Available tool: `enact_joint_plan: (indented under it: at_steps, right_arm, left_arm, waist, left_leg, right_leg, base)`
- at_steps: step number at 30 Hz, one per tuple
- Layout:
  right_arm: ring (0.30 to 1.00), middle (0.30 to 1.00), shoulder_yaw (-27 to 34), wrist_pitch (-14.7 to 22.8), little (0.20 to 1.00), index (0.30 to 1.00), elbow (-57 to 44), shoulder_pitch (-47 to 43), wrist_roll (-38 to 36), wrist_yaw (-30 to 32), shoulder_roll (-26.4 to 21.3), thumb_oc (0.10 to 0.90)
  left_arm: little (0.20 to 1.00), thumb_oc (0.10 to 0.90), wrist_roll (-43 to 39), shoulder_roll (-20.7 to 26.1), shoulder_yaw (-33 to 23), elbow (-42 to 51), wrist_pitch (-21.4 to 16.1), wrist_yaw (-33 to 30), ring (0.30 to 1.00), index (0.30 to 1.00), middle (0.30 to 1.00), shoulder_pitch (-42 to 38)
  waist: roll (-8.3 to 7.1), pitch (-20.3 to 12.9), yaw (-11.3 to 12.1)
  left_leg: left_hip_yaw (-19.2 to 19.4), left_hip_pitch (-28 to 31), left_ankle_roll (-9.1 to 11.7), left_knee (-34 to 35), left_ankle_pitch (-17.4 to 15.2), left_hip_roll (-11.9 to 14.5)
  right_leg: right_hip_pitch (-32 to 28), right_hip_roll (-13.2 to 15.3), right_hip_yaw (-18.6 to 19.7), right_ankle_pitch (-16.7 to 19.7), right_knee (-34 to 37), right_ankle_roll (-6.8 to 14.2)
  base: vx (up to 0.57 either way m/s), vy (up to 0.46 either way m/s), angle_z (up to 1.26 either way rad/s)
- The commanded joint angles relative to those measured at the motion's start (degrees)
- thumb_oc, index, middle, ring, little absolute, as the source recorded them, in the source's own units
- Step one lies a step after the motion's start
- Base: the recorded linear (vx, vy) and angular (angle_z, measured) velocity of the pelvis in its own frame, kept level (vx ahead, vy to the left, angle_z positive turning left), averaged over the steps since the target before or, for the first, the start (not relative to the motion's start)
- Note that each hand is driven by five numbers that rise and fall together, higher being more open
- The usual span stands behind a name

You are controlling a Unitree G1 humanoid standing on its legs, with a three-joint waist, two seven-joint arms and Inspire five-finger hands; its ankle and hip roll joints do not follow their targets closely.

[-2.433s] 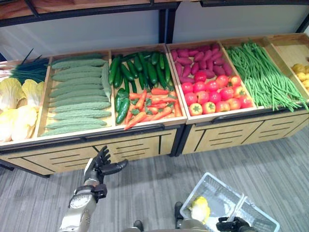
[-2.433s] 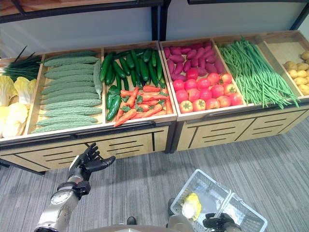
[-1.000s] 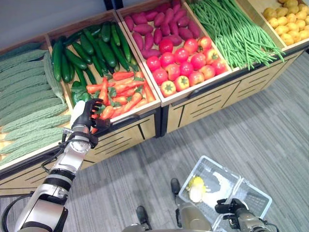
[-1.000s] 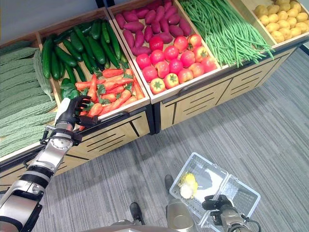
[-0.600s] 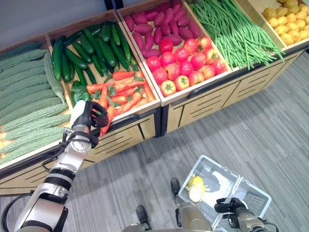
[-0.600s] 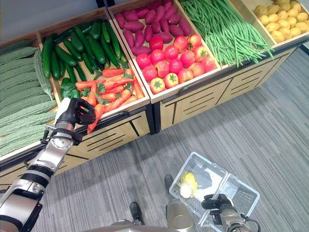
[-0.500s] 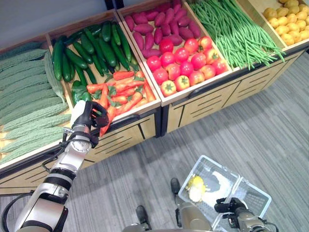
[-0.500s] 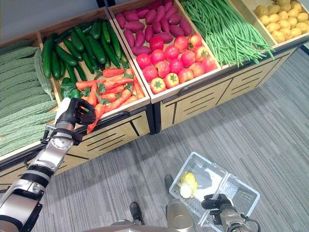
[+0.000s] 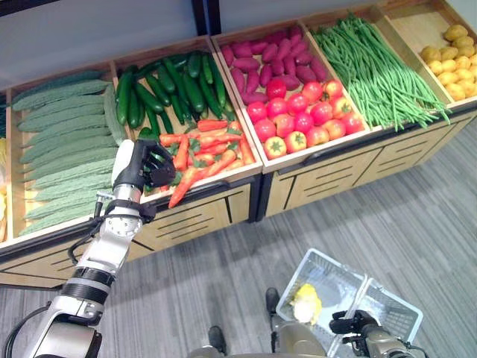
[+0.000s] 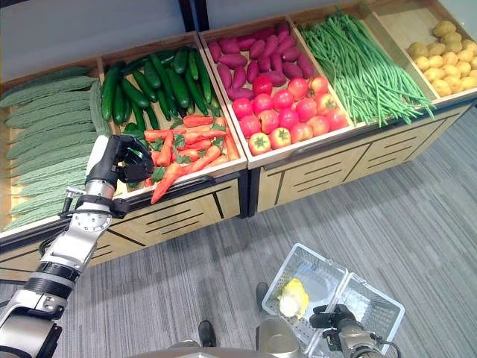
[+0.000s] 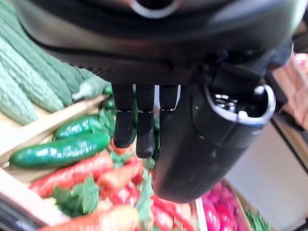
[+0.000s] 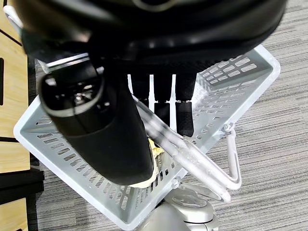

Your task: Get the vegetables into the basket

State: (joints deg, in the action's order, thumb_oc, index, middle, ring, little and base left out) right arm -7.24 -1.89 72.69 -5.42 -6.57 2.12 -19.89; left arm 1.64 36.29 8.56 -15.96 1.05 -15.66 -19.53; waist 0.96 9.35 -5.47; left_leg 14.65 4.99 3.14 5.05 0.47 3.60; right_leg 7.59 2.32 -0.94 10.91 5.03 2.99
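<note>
Left hand [image 9: 146, 165] clenched beside the carrots at the crate's [image 9: 246, 173] front edge, right hand [image 10: 332, 320] gripping the white basket's [image 10: 307, 266] handle [image 12: 185, 153], no legible writing

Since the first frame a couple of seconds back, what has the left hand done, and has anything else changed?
The left hand rose from below the display to the carrot bin's front edge and closed beside the carrots. The right hand kept its grip on the basket, which still carries one yellow-white vegetable.
</note>
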Motion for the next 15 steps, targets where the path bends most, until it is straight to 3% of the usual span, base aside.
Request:
enact_joint_plan:
  at_steps: [1, 15]
  right_arm:
    - [0.3, 0.3, -3.26, -0.1, 0.3, 0.3, 2.06, 3.42, 2.45, -0.44, 0.52, 0.4]
    - [0.3, 0.3, -3.06, 0.14, 0.3, 0.3, 2.45, 4.32, 3.1, -0.23, 0.71, 0.4]
  left_arm:
    - [1.0, 0.9, 0.84, 3.41, -3.21, 0.11, -3.62, -1.22, 1.0, 1.0, 1.0, -2.59]
    - [1.0, 0.9, 2.58, 2.9, -3.67, 0.74, -2.86, -0.94, 1.0, 1.0, 1.0, -0.97]
  waist:
    - [-2.3, -5.6, -0.7]
    - [-2.27, -5.51, -0.87]
  left_leg:
    - [-5.39, -3.09, 3.26, -0.05, 0.49, 3.16]
    - [-4.56, -3.17, 3.42, -0.05, 0.65, 3.33]
  right_leg:
    - [-2.59, 5.16, -0.17, -5.15, -0.95, 6.73]
    - [-2.34, 4.98, 0.33, -5.02, -0.63, 6.72]
  base:
    - [-0.04, 0.014, 0.03]
    - [0.0, -0.001, -0.01]
